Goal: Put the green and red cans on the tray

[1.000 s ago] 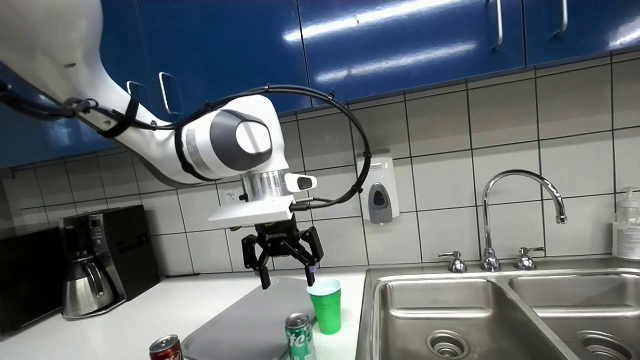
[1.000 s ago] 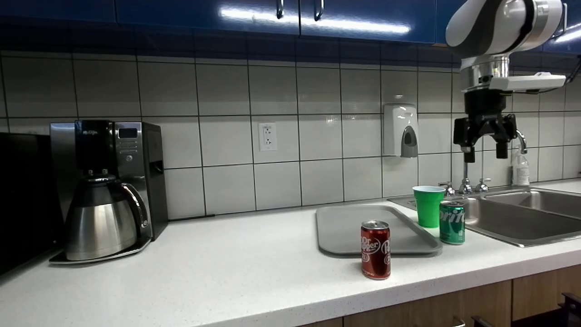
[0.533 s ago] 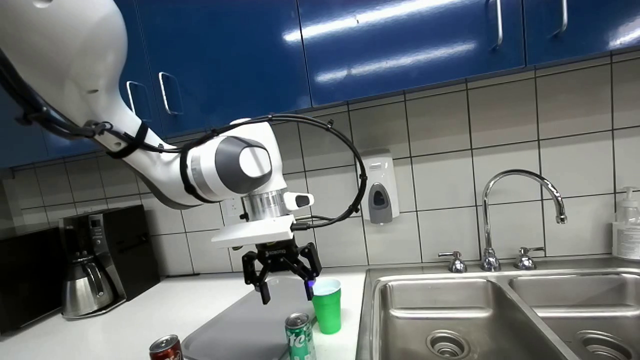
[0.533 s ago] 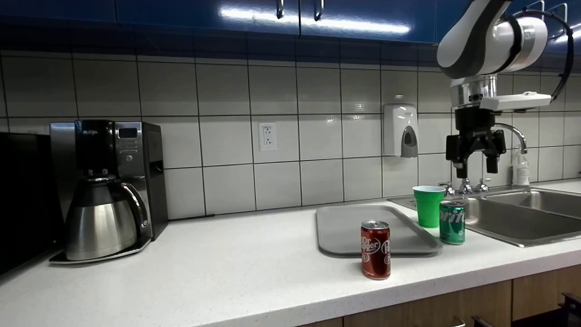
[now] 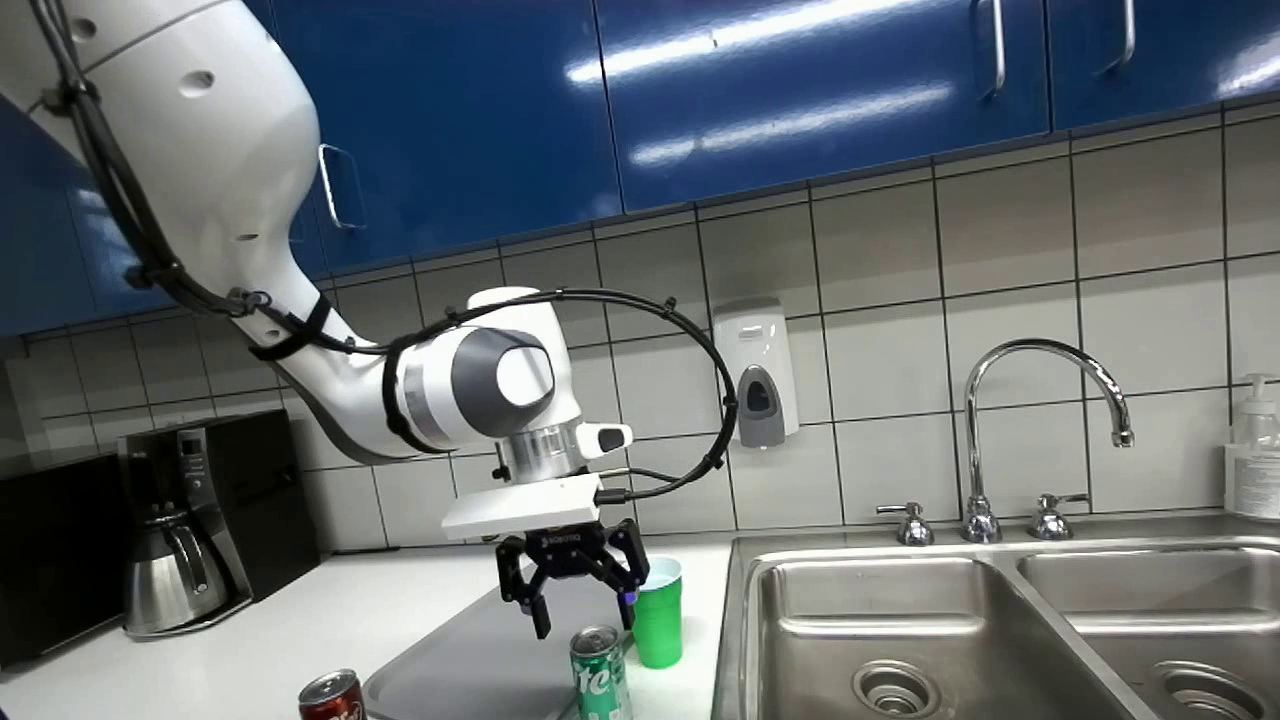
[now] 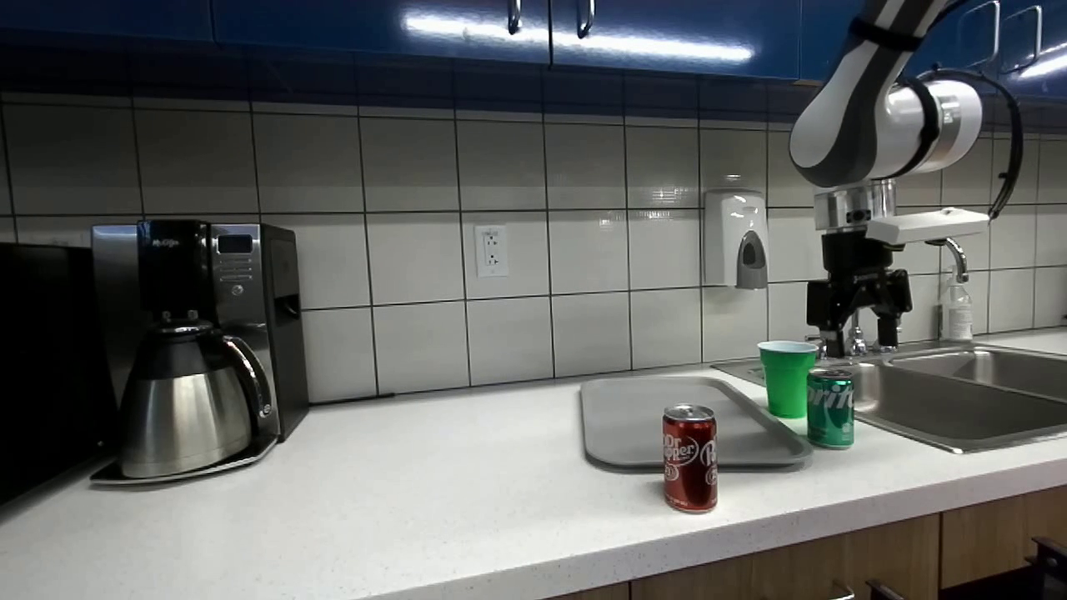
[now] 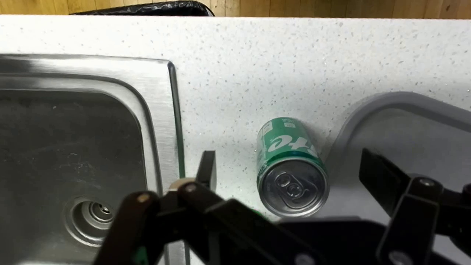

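Note:
The green can (image 5: 600,680) stands upright on the counter beside the tray, between tray and sink. It also shows in an exterior view (image 6: 831,410) and in the wrist view (image 7: 287,143). The red can (image 6: 690,458) stands upright at the tray's front edge; its top shows in an exterior view (image 5: 333,695), and it is out of the wrist view. The grey tray (image 6: 650,408) lies flat with nothing on it. My gripper (image 5: 584,626) is open and empty, pointing down above the green can. In the wrist view its fingers (image 7: 289,165) are spread either side of the can, not touching it.
A green cup (image 6: 786,385) stands upright close behind the green can by the tray's edge. The steel sink (image 5: 870,558) with a tall faucet (image 5: 975,440) lies beside them. A coffee maker (image 6: 196,367) stands at the far end. A soap dispenser (image 6: 735,239) hangs on the wall.
My gripper has come down steadily toward the green can and stays open. The cans, cup and tray have not moved.

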